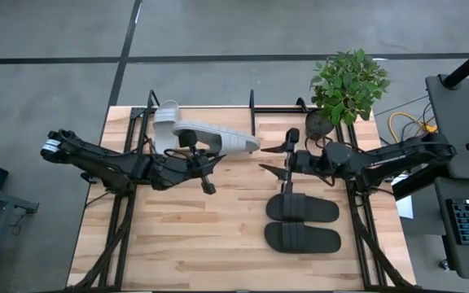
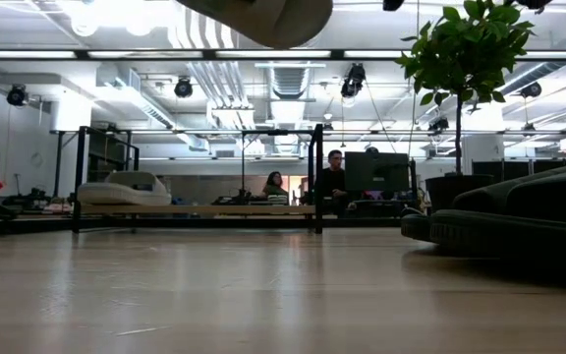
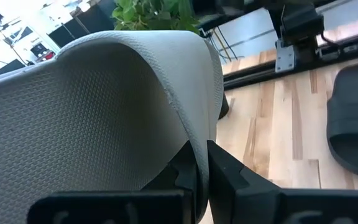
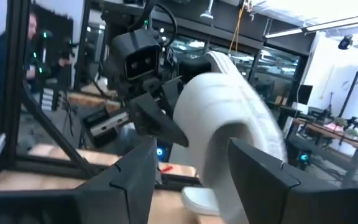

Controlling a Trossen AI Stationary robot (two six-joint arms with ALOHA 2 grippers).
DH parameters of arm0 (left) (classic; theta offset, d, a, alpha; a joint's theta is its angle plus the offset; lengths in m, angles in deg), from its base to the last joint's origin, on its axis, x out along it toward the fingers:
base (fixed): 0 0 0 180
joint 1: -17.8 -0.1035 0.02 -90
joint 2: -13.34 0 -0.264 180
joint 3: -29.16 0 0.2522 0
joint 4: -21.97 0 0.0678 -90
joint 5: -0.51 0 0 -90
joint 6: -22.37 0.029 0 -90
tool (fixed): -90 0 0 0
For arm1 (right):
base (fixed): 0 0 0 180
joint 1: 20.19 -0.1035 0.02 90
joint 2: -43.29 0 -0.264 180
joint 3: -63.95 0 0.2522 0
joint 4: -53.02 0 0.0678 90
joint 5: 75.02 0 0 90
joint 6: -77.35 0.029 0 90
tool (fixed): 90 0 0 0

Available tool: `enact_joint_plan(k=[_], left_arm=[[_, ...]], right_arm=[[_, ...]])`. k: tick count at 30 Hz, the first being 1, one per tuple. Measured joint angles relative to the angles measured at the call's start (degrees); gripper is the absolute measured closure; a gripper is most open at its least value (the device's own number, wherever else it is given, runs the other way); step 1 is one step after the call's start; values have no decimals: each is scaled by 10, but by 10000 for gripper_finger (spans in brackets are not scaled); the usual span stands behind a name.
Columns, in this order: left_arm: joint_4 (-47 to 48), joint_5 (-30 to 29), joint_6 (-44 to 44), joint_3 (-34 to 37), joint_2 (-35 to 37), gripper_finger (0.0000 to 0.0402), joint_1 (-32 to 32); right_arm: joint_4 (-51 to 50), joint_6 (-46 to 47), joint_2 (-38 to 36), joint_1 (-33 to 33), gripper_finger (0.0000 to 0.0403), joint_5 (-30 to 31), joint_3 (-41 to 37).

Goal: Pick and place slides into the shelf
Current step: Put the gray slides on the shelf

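Left claw (image 1: 204, 167) sits centre-left of the high frame, pressed together on the strap of a light grey slide (image 1: 214, 137), which it holds off the desk (image 1: 177, 236). In the left wrist view the strap (image 3: 135, 93) fills most of the frame and the dark fingers (image 3: 219, 168) pinch its edge at lower centre. The held slide lies roughly level, toe pointing to frame right, ending just left of the right claw (image 1: 277, 161).

Right claw is at frame centre, fingers spread, one above and one below in the high view, pointing left at the slide's toe. The right wrist view shows the grey slide (image 4: 235, 118) between its two wide-apart fingers (image 4: 129, 180); whether they touch it I cannot tell, the slide is blurred there.

Second grey slide (image 1: 167, 115) sits at upper left of the high frame on the shelf (image 1: 251, 110), which runs along the desk's far edge. The low view shows that slide (image 2: 124, 189) at mid-left resting on the shelf board (image 2: 195, 208), between the black uprights.

Black pair: one slide (image 1: 302, 209) and the other (image 1: 302, 238) lie side by side on the desk at lower right of the high frame, below the right arm, well apart from the shelf.

Potted plant (image 1: 347, 85) stands at upper right, at the shelf's right end. People sit in the room beyond (image 2: 334, 177).
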Motion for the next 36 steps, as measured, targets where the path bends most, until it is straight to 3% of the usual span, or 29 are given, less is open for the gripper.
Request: enact_joint_plan(k=[9, 17, 24, 36], left_arm=[[-83, 30, 51, 3, -11, 401, 0], [-121, 21, 87, 3, -59, 401, -1], [-131, 25, 106, 4, -60, 401, -3], [-132, 10, 119, 4, -57, 401, -1]], right_arm=[[110, 11, 68, 0, 224, 0, 1], [109, -15, 101, 1, 225, 15, 29], [84, -19, 103, -1, 225, 84, 31], [47, -25, 83, 0, 229, 94, 32]])
